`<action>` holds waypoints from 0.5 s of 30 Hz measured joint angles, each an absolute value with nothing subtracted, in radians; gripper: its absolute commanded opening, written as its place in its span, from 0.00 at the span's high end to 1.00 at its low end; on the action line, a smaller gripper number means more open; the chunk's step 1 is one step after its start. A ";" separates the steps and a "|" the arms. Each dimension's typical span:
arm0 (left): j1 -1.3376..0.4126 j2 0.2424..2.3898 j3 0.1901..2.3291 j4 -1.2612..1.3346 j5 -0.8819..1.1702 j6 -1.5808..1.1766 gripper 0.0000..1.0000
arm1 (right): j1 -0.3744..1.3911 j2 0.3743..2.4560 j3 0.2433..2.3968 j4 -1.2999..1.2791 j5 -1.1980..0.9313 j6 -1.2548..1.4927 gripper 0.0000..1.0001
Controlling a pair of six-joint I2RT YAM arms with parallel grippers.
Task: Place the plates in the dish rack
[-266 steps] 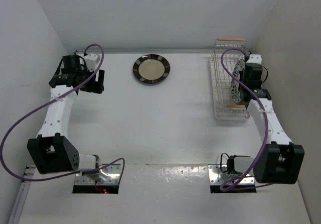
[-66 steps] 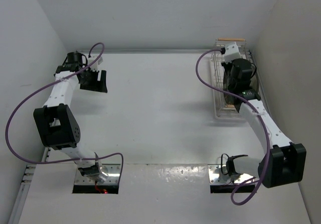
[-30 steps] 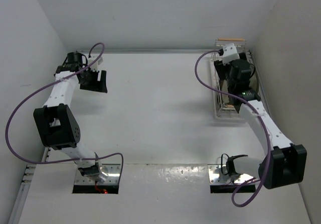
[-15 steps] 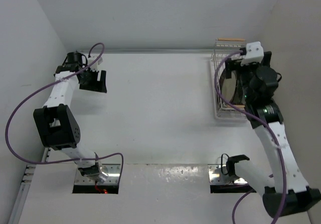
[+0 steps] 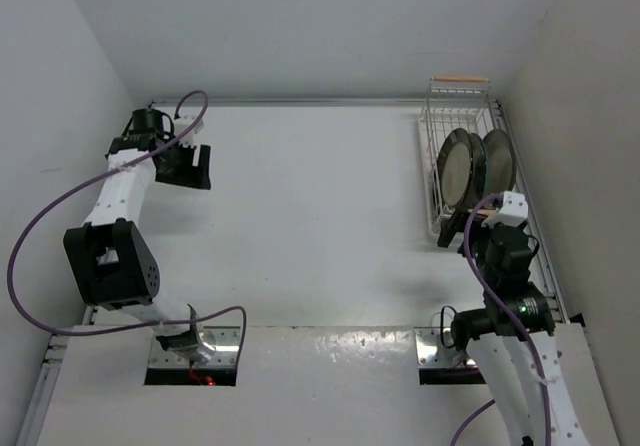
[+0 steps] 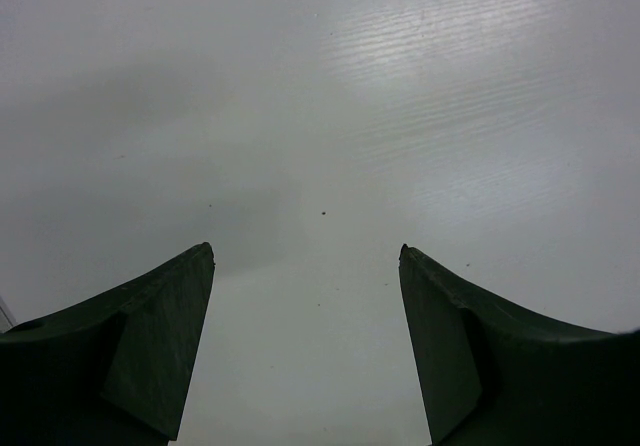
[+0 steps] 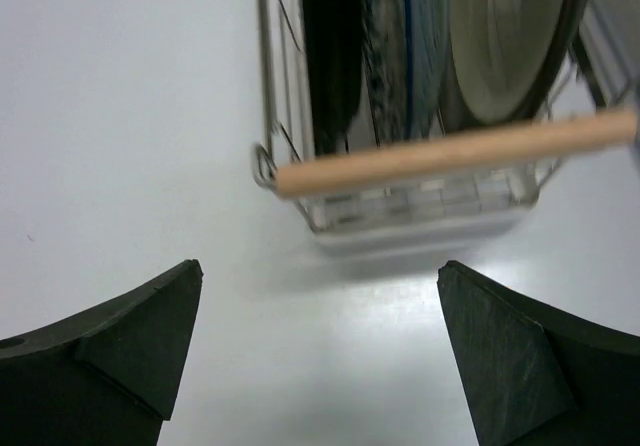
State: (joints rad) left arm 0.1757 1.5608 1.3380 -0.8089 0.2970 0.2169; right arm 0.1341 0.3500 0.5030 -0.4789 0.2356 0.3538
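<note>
The white wire dish rack [image 5: 428, 156] stands at the far right of the table, with a wooden handle [image 7: 455, 154] at its near end. Three plates stand on edge inside it. In the right wrist view I see a dark plate [image 7: 332, 56], a blue floral one [image 7: 405, 46] and a dark-rimmed plate with a cream centre [image 7: 505, 41]. From above, two cream faces [image 5: 456, 171] [image 5: 497, 161] show. My right gripper [image 5: 487, 228] [image 7: 320, 266] is open and empty, just short of the rack's near end. Far left, my left gripper [image 5: 190, 166] [image 6: 305, 251] hangs open over bare table.
Side walls close in on both sides, and the right wall runs just beyond the rack. A purple cable [image 5: 60, 216] loops off the left arm. Metal base plates [image 5: 195, 351] sit at the near edge.
My right arm has pulled back from over the rack towards the near edge, and its jaws have opened wide. The plates now show uncovered in the rack. The left arm has barely moved.
</note>
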 measured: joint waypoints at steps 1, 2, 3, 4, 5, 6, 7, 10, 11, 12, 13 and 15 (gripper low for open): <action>0.175 1.550 1.328 -0.807 0.290 0.217 0.21 | 0.133 0.346 0.492 -0.519 0.242 0.395 0.00; 0.175 1.539 1.319 -0.806 0.285 0.218 0.21 | 0.133 0.343 0.485 -0.550 0.249 0.426 0.00; 0.175 1.529 1.310 -0.806 0.279 0.218 0.21 | 0.133 0.340 0.483 -0.581 0.258 0.456 0.00; 0.175 1.518 1.301 -0.806 0.272 0.220 0.21 | 0.133 0.339 0.482 -0.602 0.266 0.481 0.00; 0.175 1.506 1.290 -0.803 0.265 0.220 0.21 | 0.133 0.339 0.482 -0.619 0.275 0.505 0.00; 0.175 1.496 1.281 -0.804 0.260 0.220 0.21 | 0.133 0.339 0.482 -0.637 0.285 0.527 0.00; 0.175 1.486 1.270 -0.802 0.255 0.221 0.21 | 0.133 0.340 0.482 -0.652 0.291 0.543 0.00; 0.175 1.457 1.237 -0.801 0.244 0.224 0.21 | 0.133 0.341 0.482 -0.685 0.305 0.579 0.00; 0.175 1.446 1.226 -0.802 0.239 0.224 0.21 | 0.133 0.341 0.482 -0.691 0.307 0.585 0.00; 0.175 1.437 1.218 -0.803 0.236 0.224 0.21 | 0.133 0.342 0.482 -0.694 0.308 0.590 0.00; 0.175 1.428 1.211 -0.804 0.231 0.224 0.21 | 0.133 0.342 0.482 -0.694 0.308 0.594 0.00; 0.175 1.412 1.200 -0.803 0.224 0.224 0.21 | 0.133 0.342 0.482 -0.694 0.309 0.599 0.00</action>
State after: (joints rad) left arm 0.1753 1.4117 1.2003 -0.8032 0.2241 0.2241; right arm 0.1326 0.3416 0.4824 -0.6941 0.3088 0.5991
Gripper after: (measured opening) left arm 0.790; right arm 0.996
